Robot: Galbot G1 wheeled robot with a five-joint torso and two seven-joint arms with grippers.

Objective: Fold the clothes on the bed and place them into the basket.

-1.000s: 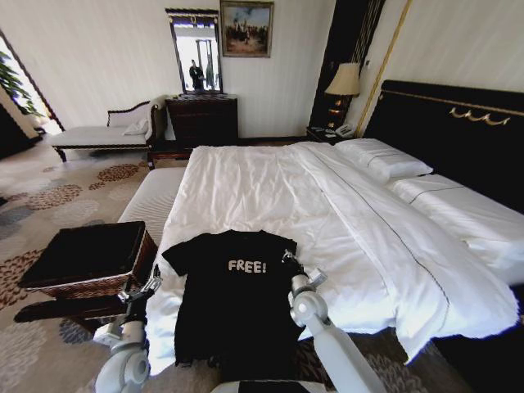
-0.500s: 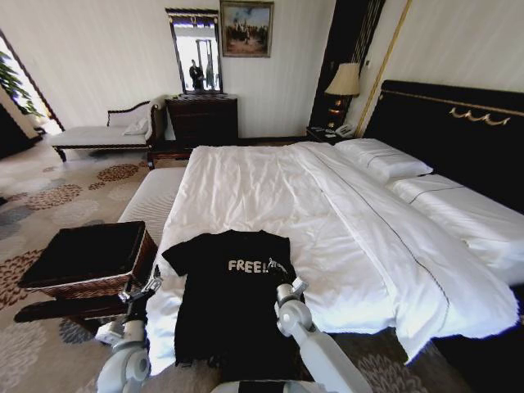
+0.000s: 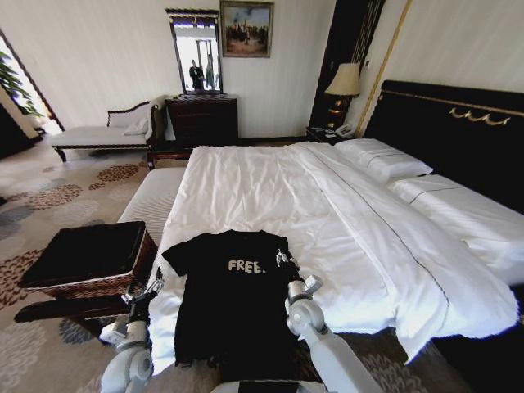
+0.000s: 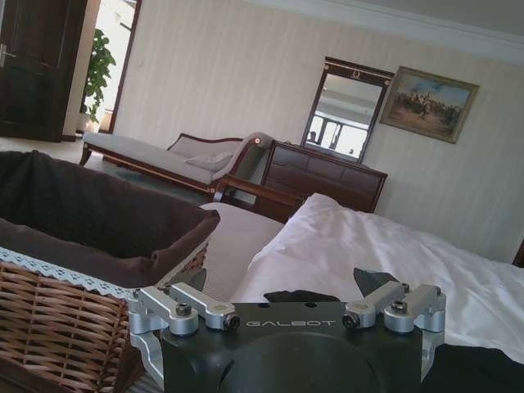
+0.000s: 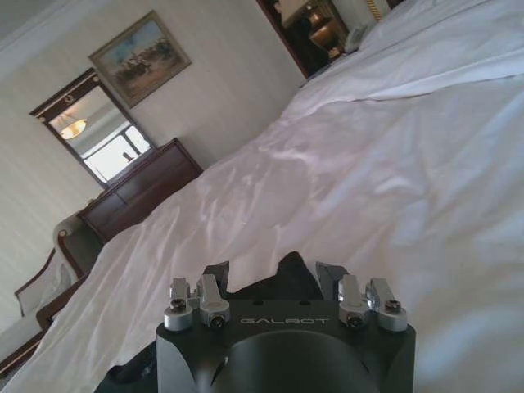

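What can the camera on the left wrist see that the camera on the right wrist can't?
Left wrist view: the wicker basket with its dark lining, close beside the left gripper. Right wrist view: the right gripper, open, with a bump of the black T-shirt between its fingers. Both: the bed's white duvet, the mirror, the painting and the dark dresser.

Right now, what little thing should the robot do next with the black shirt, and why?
Probably finish opening the right gripper and draw it away from the T-shirt. The fingers stand half open right above the shirt's sleeve edge beside the lettering, with black cloth between them in the right wrist view. The shirt lies on the bed with one sleeve folded in. The left gripper waits by the basket.
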